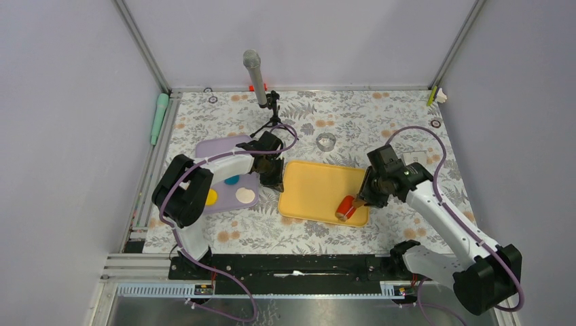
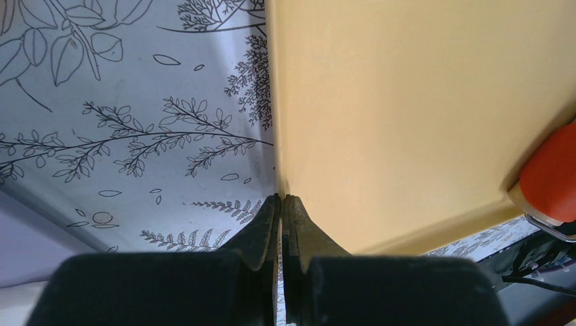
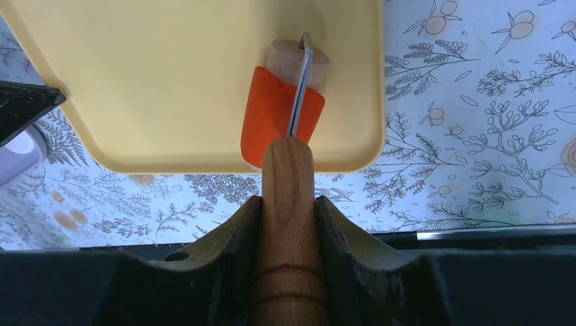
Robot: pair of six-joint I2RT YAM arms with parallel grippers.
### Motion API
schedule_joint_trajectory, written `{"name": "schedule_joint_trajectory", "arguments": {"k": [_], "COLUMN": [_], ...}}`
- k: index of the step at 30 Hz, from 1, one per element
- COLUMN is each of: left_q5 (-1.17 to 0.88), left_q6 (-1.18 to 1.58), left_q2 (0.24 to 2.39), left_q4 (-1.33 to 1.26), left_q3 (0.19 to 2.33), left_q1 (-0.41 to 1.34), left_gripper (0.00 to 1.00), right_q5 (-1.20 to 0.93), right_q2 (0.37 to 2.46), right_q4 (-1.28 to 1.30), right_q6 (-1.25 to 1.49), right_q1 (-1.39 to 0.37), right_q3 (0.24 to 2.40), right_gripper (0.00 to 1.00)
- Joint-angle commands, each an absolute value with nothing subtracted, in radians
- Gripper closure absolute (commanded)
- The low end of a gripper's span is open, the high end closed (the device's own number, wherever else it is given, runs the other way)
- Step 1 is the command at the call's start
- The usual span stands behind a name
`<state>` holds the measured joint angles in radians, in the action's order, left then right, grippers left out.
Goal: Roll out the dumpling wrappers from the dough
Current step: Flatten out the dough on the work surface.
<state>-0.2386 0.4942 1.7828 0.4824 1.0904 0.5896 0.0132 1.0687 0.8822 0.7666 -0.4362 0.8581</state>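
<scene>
The right claw (image 3: 289,204) was clamped on the wooden handle of an orange roller (image 3: 282,115), whose barrel rested on the near right corner of a yellow tray (image 3: 170,81). The left claw (image 2: 282,200) was pressed together, its tips at the tray's left edge, low over the bench (image 1: 339,112). A leaf-and-flower print cloth covered the bench. A purple tray (image 1: 217,146) with blue, yellow and cream discs lay left. Pale lilac walls (image 1: 306,41) enclosed the space. The red dumpling wrappers could not be made out.
</scene>
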Motion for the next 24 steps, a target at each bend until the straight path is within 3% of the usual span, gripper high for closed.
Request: {"name": "schedule_joint_trajectory", "arguments": {"k": [1, 24], "left_q5": [-0.237, -0.254], "left_q6": [0.479, 0.481], "left_q2": [1.771, 1.784], "left_q4": [0.501, 0.507], "left_q3": [1.111, 1.119], "left_q1": [0.595, 0.595], "left_gripper": [1.00, 1.00], "right_q5": [0.041, -0.056], "right_q2": [1.166, 1.419], "right_q4": [0.910, 0.702], "right_q6": [0.718, 0.723], "right_q1": [-0.436, -0.544], "right_q3": [0.890, 1.016], "right_gripper": [1.00, 1.00]}}
